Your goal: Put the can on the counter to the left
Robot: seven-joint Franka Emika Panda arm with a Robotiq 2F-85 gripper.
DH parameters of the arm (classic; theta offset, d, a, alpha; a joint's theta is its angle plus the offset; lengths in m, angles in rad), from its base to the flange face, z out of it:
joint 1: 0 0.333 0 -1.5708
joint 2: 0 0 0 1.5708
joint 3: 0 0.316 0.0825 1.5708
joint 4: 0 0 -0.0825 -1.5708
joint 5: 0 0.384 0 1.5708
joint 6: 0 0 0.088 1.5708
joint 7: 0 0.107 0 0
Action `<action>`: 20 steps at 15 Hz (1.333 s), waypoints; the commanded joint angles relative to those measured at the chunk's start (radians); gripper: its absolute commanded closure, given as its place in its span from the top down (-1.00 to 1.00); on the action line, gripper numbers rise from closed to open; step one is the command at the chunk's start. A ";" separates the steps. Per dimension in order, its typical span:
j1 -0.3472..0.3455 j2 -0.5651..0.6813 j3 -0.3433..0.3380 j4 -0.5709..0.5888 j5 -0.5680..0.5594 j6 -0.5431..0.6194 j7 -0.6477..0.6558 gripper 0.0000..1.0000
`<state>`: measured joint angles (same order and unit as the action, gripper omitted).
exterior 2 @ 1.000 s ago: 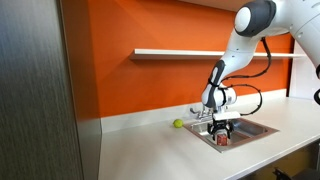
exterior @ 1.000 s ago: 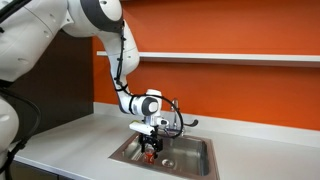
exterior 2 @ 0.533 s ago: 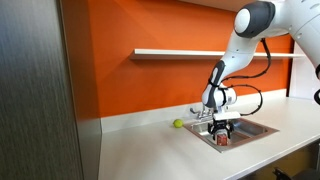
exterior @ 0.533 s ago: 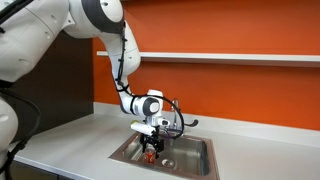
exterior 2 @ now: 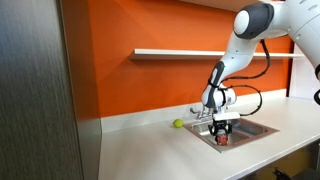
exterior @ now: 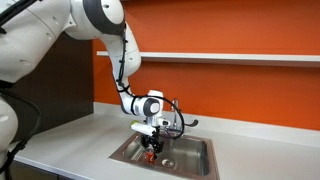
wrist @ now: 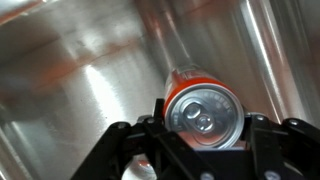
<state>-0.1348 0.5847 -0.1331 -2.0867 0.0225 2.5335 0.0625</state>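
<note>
The red can [wrist: 203, 106] with its silvery top stands in the steel sink [exterior: 196, 160]. In the wrist view it fills the gap between my black fingers, which press on both of its sides. My gripper [wrist: 205, 120] is shut on it. In both exterior views the arm reaches down into the basin. There the gripper [exterior: 151, 149] [exterior 2: 222, 136] covers only the top of the can [exterior: 152, 154] [exterior 2: 223, 141]. The light-grey counter [exterior: 70, 145] [exterior 2: 150, 150] stretches out on both sides of the sink.
A small yellow-green ball [exterior 2: 179, 124] lies on the counter by the sink. The faucet [exterior: 178, 116] rises at the basin's back edge, close to the wrist. A narrow grey shelf [exterior: 230, 57] runs along the orange wall. A dark panel [exterior 2: 35, 90] stands at one end.
The jaws have closed onto the can. The arm and the can stay where they were in the sink.
</note>
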 commanded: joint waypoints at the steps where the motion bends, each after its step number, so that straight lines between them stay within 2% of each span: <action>1: -0.018 0.011 0.013 0.024 0.017 -0.019 -0.017 -0.22; 9: 0.003 -0.047 0.003 0.001 0.009 -0.069 0.009 -0.22; 20: 0.049 -0.262 -0.007 -0.050 -0.027 -0.271 0.064 -0.22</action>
<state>-0.1054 0.4190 -0.1339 -2.0935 0.0220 2.3307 0.0853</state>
